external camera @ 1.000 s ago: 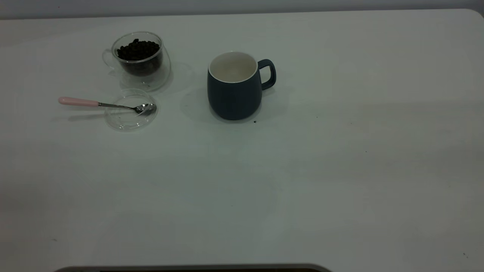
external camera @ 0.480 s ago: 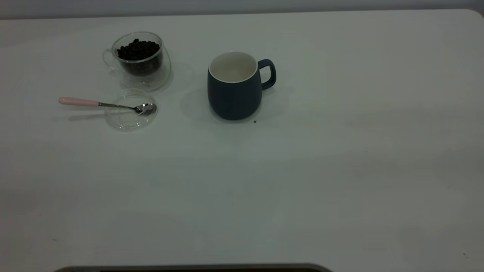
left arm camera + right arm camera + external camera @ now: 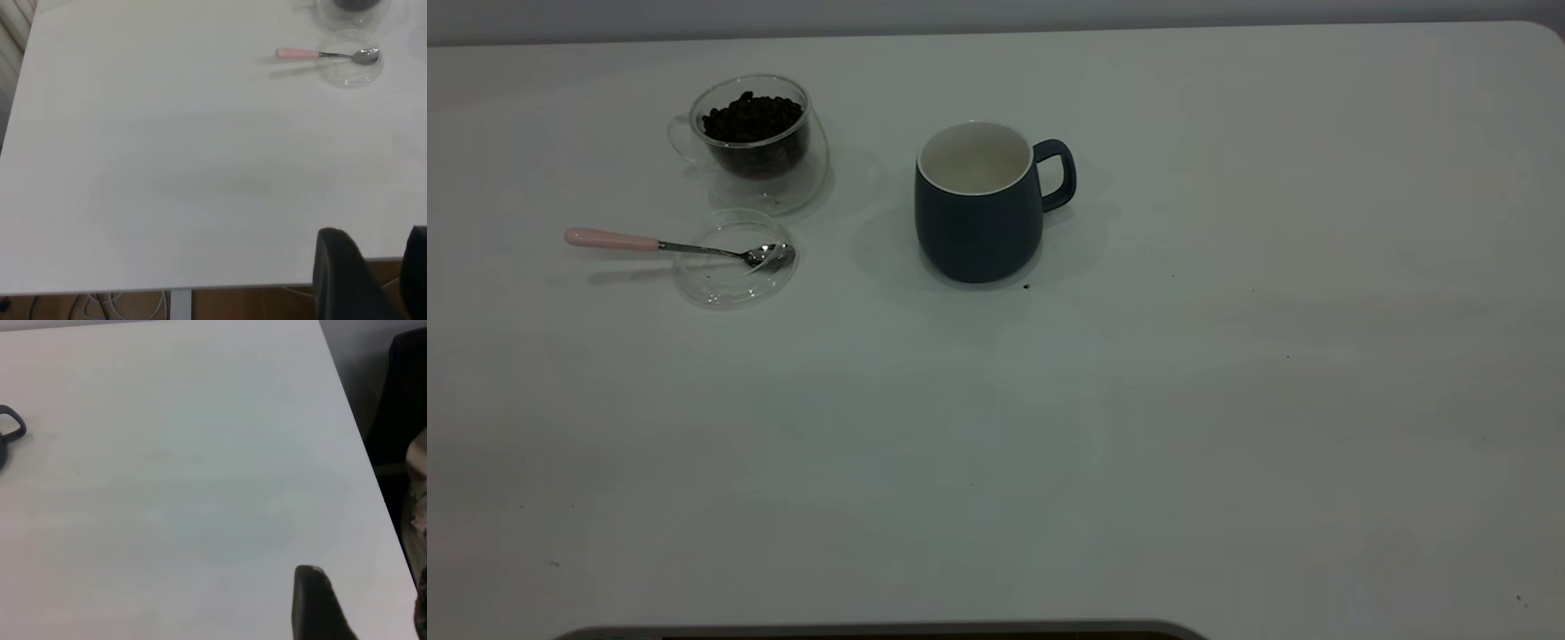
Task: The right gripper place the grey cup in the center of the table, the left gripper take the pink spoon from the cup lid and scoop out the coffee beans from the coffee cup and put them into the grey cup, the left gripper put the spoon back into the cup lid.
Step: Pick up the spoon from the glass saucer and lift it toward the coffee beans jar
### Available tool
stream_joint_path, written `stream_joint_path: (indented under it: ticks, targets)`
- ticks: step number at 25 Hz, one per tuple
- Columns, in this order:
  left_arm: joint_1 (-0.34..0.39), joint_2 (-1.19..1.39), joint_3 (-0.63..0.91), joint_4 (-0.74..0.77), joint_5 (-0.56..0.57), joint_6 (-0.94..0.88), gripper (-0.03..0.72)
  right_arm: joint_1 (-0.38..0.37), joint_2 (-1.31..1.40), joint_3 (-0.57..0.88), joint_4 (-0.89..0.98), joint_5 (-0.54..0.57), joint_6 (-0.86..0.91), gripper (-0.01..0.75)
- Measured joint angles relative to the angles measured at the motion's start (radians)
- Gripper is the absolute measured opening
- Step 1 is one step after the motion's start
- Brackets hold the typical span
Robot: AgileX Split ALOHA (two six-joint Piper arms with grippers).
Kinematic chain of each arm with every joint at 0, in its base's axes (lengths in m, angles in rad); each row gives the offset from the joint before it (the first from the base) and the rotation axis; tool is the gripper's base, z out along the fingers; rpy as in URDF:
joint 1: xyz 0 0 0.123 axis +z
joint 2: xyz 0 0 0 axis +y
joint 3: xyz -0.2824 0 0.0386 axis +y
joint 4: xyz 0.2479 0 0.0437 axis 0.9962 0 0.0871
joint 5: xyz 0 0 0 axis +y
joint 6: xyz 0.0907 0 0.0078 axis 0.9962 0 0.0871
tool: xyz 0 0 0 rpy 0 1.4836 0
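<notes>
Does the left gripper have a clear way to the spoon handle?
Probably yes. The left gripper sits back at the table edge with only bare tabletop between it and the spoon, whose pink handle sticks out past the lid.

A plain test room or lab is suggested: a bare white table (image 3: pixel 1227 400) is set against a blank wall (image 3: pixel 996 13), with loose cables (image 3: pixel 120 305) seen beneath its edge.

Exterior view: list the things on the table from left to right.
pink spoon → cup lid → coffee cup holding the coffee beans → grey cup. The spoon's bowl rests in the lid, so those two overlap; the spoon's handle reaches farthest left.
</notes>
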Motion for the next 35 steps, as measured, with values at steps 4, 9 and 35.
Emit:
stream_joint_path:
  ticks: [4, 9, 35]
  targets:
    - [0.000, 0.000, 0.000, 0.000, 0.000, 0.000, 0.282, -0.001, 0.000, 0.000, 0.000, 0.000, 0.000, 0.391]
    - [0.000, 0.000, 0.000, 0.000, 0.000, 0.000, 0.282, -0.001, 0.000, 0.000, 0.000, 0.000, 0.000, 0.391]
    - [0.000, 0.000, 0.000, 0.000, 0.000, 0.002, 0.282, 0.054, 0.000, 0.000, 0.000, 0.000, 0.000, 0.391]
